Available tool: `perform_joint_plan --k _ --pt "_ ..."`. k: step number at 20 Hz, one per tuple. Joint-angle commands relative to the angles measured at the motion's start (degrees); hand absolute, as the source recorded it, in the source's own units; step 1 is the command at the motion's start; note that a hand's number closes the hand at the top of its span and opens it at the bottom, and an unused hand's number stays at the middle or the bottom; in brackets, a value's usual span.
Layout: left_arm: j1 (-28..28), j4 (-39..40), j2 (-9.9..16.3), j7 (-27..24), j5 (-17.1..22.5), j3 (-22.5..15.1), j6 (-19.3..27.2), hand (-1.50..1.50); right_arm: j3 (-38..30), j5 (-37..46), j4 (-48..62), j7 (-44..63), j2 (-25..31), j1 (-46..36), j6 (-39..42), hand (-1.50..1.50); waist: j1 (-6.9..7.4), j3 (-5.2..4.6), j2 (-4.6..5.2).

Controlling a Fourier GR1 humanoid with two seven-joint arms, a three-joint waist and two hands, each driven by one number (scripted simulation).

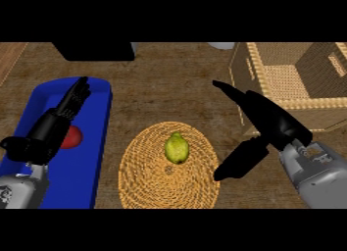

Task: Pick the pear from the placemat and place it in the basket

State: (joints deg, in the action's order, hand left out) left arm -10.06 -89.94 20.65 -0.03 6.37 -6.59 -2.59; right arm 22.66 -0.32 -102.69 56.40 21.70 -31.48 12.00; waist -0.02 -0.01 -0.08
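Pear sits mid-placemat, long axis running near–far. Right hand is open, nothing held, thumb toward the pear; it's just right of the mat, so the pear lies to its left and slightly nearer. Left hand is open too, resting over the blue tray further off. Right hand is closer. Basket is far right, behind that hand.

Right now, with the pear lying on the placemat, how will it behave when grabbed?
The pear lies on its side, rounded, so it would probably roll if nudged. Its skin looks smooth, perhaps slippery. The woven placemat may damp rolling somewhat.
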Motion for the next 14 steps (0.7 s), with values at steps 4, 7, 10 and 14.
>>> perform_joint_plan --k 4,7,10,14 --pt "-0.1 -3.3 -1.7 4.4 -1.8 0.5 0.1 0.0 1.2 10.3 10.5 -11.1 -7.4 4.9 -4.0 -1.5 0.42 0.03 0.09" --pt "2.1 -0.7 -3.1 -0.2 -3.1 1.1 -2.1 0.0 0.3 12.9 7.7 -9.3 -10.1 6.8 -4.4 -1.5 0.13 0.01 0.06" --pt "0.9 -0.7 -2.5 -0.1 -2.1 2.8 -3.1 0.0 2.6 17.8 14.7 -19.2 -11.9 10.2 -8.3 -1.5 0.19 0.01 0.13" --pt "1.9 -5.1 -4.6 3.3 -4.3 1.5 -2.3 0.0 4.0 23.7 19.8 -19.7 -16.5 9.4 -10.7 -1.5 0.27 0.02 0.07"
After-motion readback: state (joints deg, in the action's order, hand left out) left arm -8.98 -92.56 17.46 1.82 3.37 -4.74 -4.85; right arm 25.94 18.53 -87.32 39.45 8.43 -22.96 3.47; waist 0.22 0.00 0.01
